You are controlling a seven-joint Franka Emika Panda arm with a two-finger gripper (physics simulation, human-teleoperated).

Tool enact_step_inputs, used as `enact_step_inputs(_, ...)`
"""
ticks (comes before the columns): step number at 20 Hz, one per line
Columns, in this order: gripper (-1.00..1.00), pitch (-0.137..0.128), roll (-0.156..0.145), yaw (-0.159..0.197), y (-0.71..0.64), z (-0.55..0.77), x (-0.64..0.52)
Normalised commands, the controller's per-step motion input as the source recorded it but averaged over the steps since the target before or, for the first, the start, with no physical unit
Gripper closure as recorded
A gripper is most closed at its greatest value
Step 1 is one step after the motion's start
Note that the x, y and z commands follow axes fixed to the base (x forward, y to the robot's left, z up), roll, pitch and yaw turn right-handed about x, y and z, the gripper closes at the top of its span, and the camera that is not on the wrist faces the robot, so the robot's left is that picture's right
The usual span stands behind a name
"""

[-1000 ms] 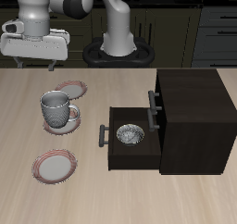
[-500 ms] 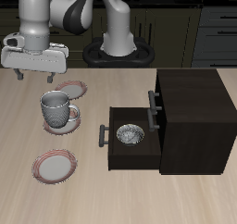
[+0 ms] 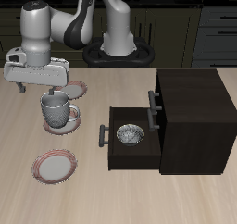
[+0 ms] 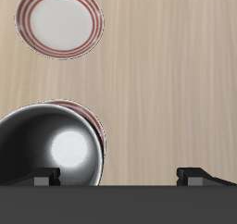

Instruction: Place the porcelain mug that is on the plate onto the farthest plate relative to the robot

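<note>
The porcelain mug (image 3: 58, 110) stands upright on the plate (image 3: 72, 118) in the middle of a row of three red-rimmed plates. In the wrist view I look down into the mug (image 4: 51, 149), and the plate's rim (image 4: 93, 128) shows beside it. The farthest plate (image 3: 55, 165) lies bare near the table's front edge and also shows in the wrist view (image 4: 60, 21). My gripper (image 3: 37, 85) is open and empty, hovering just above the mug and slightly behind it. In the wrist view the gripper (image 4: 120, 177) has its jaws spread wide.
A third plate (image 3: 70, 85) lies behind the mug, partly under my gripper. A dark cabinet (image 3: 190, 112) stands beside the plates with its drawer (image 3: 130, 152) pulled open; a grey patterned bowl (image 3: 131, 134) sits inside it.
My gripper has come down and moved toward the table's front, from high behind the plates to just over the mug. The mug and plates have not moved.
</note>
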Motion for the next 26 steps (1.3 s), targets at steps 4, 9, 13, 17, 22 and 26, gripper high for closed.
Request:
enact_step_inputs(4, -1.0, 0.054, 0.039, 0.014, 0.18, -0.38, 0.01)
enact_step_inputs(9, -1.0, 0.076, 0.032, 0.022, 0.13, -0.49, 0.1)
enact_step_inputs(13, -1.0, 0.123, 0.033, 0.005, -0.06, -0.64, 0.13)
enact_step_inputs(17, 1.0, 0.049, 0.021, -0.023, 0.0, -0.28, -0.01)
enact_step_inputs(22, 1.0, 0.005, 0.001, -0.017, -0.02, 0.01, -0.03)
enact_step_inputs(26, 1.0, -0.007, -0.01, -0.019, -0.11, 0.14, 0.04)
